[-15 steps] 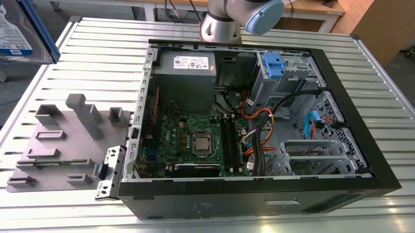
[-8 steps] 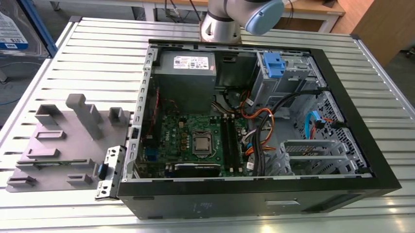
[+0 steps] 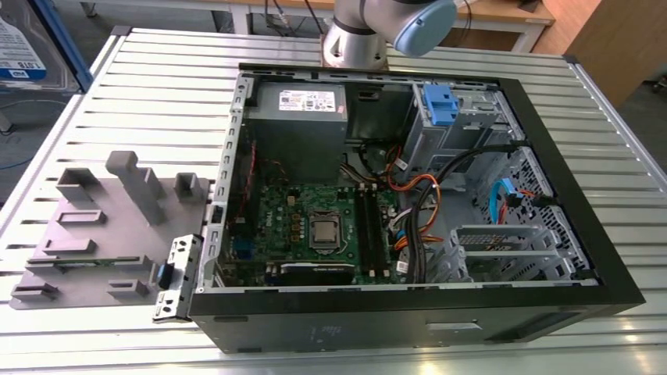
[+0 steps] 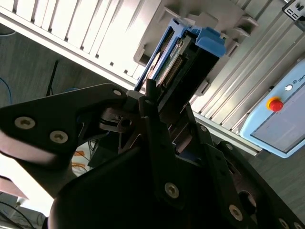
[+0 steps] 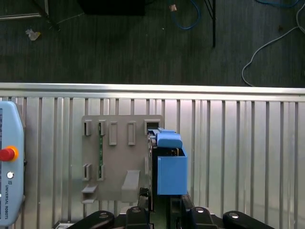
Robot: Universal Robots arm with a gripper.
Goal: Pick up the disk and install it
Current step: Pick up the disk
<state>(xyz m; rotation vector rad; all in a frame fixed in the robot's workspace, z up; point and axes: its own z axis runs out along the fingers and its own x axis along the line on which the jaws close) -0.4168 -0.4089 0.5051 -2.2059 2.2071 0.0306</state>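
A ribbed metal desk [image 3: 156, 70] under bright light; dark carpet floor [image 5: 119, 43] with loose cables [image 5: 245, 71]; wooden furniture [image 3: 615, 43] behind.

Bright even light, strong glare on the slatted table [image 4: 109, 28]

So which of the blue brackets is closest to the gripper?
The one framing the disk, right at the gripper by the grey holder. The other blue bracket sits in the drive bay of the computer case.

Dark lettering stands on the teach pendant [image 5: 11, 136].
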